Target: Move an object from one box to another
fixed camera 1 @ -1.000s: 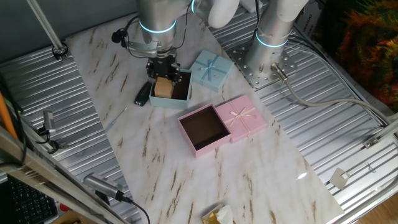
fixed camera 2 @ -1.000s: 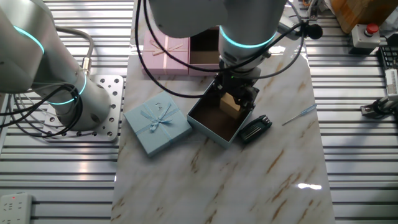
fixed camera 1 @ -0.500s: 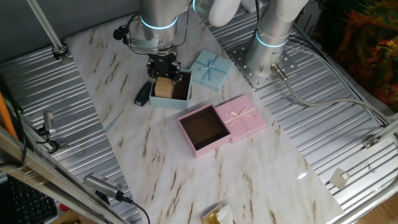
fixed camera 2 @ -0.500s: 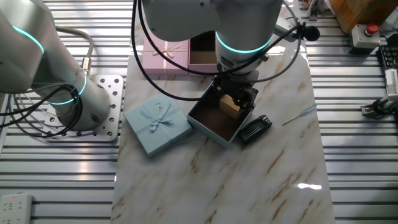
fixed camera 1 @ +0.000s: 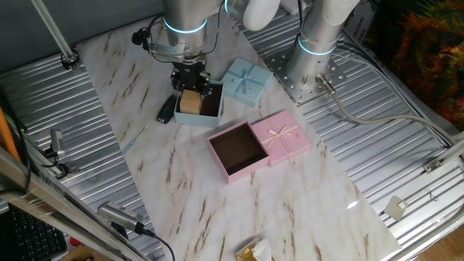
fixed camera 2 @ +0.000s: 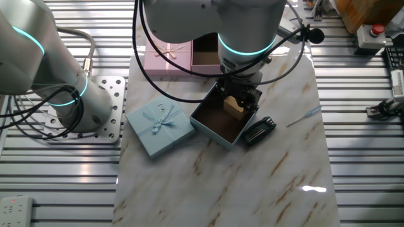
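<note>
The small tan cube (fixed camera 1: 191, 102) rests inside the light blue box tray (fixed camera 1: 212, 110), against its left side. My gripper (fixed camera 1: 190, 84) hangs just above the cube, jaws open, with its dark fingers slightly apart from the cube's top. In the other fixed view the cube (fixed camera 2: 233, 108) lies in the blue tray (fixed camera 2: 214, 124) below the gripper (fixed camera 2: 239, 96). The pink box tray (fixed camera 1: 238, 151) sits with nothing in it near the table's middle; in the other fixed view the pink tray (fixed camera 2: 204, 55) is partly hidden behind my arm.
A flat black item (fixed camera 1: 167, 109) lies against the blue tray's left wall. The light blue lid (fixed camera 1: 245, 81) with bow sits to the tray's right, and the pink lid (fixed camera 1: 284, 136) touches the pink tray. The arm's base plate (fixed camera 1: 308, 76) stands at the back right.
The gripper has stayed in place over the cube, which stays where it was in the blue tray. Nothing has moved.
</note>
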Motion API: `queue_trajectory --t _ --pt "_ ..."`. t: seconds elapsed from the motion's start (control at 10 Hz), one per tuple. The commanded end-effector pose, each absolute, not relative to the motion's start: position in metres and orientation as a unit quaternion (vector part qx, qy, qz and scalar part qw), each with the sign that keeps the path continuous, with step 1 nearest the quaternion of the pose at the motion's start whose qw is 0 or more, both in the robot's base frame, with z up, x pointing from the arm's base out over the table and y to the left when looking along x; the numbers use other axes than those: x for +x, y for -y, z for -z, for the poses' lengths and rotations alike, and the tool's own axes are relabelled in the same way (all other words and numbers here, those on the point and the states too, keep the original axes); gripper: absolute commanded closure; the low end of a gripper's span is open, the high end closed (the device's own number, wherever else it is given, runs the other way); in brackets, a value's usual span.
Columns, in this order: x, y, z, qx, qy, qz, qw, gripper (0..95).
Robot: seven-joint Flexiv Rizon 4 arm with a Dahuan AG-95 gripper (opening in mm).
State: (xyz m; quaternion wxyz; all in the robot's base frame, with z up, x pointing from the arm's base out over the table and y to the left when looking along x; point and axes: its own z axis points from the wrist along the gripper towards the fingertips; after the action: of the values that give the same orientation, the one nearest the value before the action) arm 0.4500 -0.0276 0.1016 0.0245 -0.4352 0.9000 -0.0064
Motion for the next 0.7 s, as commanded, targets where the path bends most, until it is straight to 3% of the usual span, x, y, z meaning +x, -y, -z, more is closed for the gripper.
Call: queue_trajectory --t 0.1,0.7 --pt "0.4504 0.0272 -0.1019 -0.435 -0.9 0.008 0.023 95.0" --pt "0.4556 0.0269 -0.1007 -0.432 -0.901 0.009 0.024 95.0"
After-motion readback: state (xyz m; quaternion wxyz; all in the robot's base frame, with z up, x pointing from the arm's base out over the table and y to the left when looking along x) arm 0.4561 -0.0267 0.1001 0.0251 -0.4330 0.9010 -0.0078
